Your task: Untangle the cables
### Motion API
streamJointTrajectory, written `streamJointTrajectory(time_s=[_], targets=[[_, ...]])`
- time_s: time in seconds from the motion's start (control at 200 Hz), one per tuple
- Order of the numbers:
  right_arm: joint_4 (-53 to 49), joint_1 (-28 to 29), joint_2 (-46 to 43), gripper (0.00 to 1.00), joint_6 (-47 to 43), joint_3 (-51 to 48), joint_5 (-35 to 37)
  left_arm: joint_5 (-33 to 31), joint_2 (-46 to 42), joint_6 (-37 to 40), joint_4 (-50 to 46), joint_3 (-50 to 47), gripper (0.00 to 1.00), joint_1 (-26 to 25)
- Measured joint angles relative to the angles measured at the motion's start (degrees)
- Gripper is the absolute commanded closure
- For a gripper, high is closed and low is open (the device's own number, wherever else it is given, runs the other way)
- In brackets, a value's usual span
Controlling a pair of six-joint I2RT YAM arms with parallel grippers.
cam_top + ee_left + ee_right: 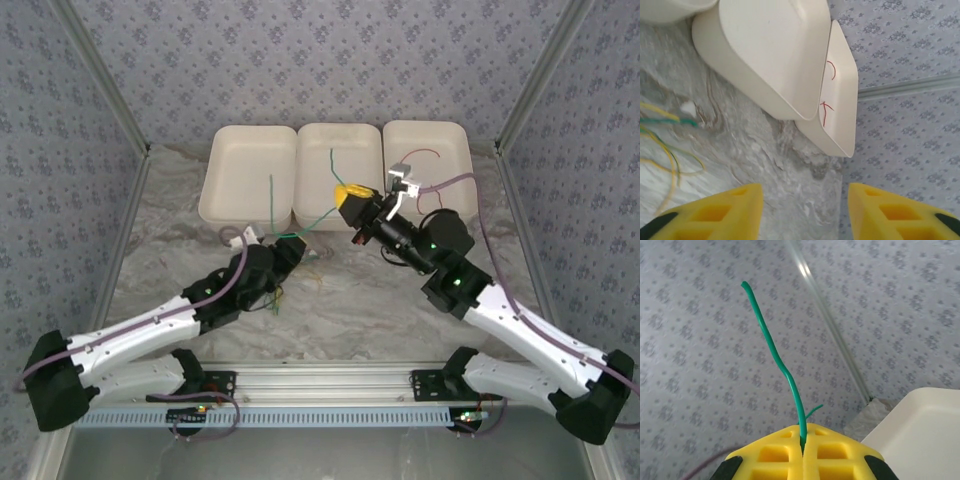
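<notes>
Spreading across the overhead view, the marbled table (330,320) carried both arms, the left arm (150,330) reaching in from 7 o'clock and the right arm (520,325) from 5 o'clock. Three white trays stood side by side along the 12 o'clock edge: the left tray (240,175), the middle tray (350,145) and the right tray (445,165). The left gripper (805,212) hung low at 6 o'clock of the left tray, its yellow fingers (725,210) set wide apart over bare marble. The right gripper (803,442) was held high over the middle tray, its fingers pressed together and clamped on a green cable (775,355), which rose from the seam between them toward 11 o'clock in the wrist view. A second green strand (272,200) showed against the right side of the left tray. A red cable (428,155) lay in the right tray at 1 o'clock. Yellow cables (670,165), mixed with a green one, lay loose on the marble at 9 o'clock in the left wrist view.
</notes>
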Motion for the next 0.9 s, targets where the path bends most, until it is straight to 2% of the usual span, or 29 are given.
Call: streamJointTrajectory(time_s=[0.1,0.245,0.34,0.43,0.515,0.645,0.735,0.904], targets=[[-6.27,-1.81,-0.98,1.0,-2.32,0.33,-5.75,3.74,-3.06,3.89,-4.61,1.49,0.42,3.41],[-15.45,-4.85,-1.03,1.0,-5.64,0.46,-10.95,6.21,-10.67,7.17,-10.93,3.19,0.4,3.26],[-20.02,-5.44,-1.09,1.0,-8.57,0.92,-13.62,6.69,-15.98,7.04,-13.66,2.69,0.35,3.02],[-22.18,-5.49,-1.25,1.0,-11.23,0.94,-15.67,8.17,-17.49,6.58,-14.97,2.27,0.28,3.06],[-22.71,-5.66,-1.22,1.0,-13.75,0.92,-17.84,10.84,-14.75,6.34,-15.39,2.49,0.24,3.34],[-22.21,-5.92,-0.66,1.0,-16.68,0.9,-20.87,16.11,-4.92,6.71,-16.26,4.48,0.21,3.78],[-21.59,-5.97,0.85,1.0,-17.94,0.87,-22.62,18.86,0.7,6.91,-16.06,5.07,0.22,3.82],[-20.9,-5.97,2.6,1.0,-18.95,0.85,-24.55,21.53,4.98,6.71,-13.35,5.11,0.26,3.82]])
